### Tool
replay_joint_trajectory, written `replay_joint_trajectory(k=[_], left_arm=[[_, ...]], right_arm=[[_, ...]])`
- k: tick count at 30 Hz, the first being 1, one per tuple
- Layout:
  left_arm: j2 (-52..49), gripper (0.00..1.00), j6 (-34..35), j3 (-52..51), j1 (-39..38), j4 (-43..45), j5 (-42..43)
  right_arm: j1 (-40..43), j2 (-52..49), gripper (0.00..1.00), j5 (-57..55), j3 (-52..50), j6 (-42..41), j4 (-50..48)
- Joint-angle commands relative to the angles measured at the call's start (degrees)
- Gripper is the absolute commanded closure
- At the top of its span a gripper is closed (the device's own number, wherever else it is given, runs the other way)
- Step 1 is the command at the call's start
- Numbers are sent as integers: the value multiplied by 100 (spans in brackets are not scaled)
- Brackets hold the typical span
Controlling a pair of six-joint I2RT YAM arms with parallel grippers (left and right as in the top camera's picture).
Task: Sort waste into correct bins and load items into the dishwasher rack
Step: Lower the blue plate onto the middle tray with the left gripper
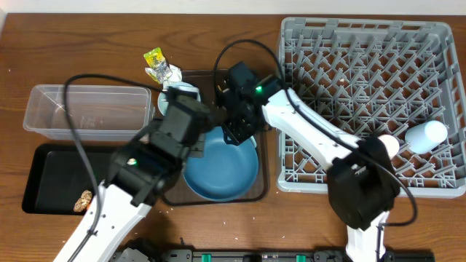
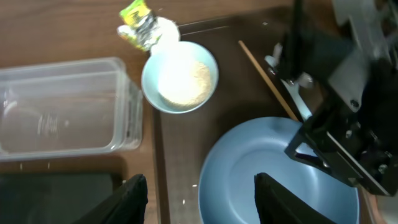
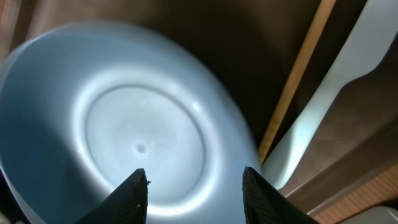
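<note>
Progress looks partial. Two pale cups lie in the rack [image 1: 349, 65] at three o'clock, and the brown food piece [image 1: 84, 200] sits in the black tray [image 1: 51, 175] at eight. The clear tub [image 1: 87, 89] at ten looks empty. Yet to be dealt with are the blue plate [image 1: 226, 171] at centre, the bowl [image 2: 147, 87] of rice [image 2: 183, 78], the wrapper [image 1: 156, 64] on the surface at eleven, and the spoon [image 3: 323, 124]. Left fingers [image 2: 134, 202] and right fingers [image 3: 130, 196] stand partly open over the plate, both empty.
</note>
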State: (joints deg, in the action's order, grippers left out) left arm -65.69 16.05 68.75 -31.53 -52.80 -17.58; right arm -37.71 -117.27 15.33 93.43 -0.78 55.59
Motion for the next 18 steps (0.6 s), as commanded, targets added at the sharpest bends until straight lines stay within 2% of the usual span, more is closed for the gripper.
replay_joint_trajectory(k=[1,11,15,18], left_arm=[[149,44,205,-28,330,-76,352],[210,44,205,-28,590,-116,367],[210,43,203,-28,592,-116,363],[210,43,203,-28,592,-114,365]], right_arm=[[11,-236,62,-293,-50,205,15],[31,-420,58,-697,-44,354,26],[28,-223,59,-601,116,446,98],[39,109,54,-704,245,407,68]])
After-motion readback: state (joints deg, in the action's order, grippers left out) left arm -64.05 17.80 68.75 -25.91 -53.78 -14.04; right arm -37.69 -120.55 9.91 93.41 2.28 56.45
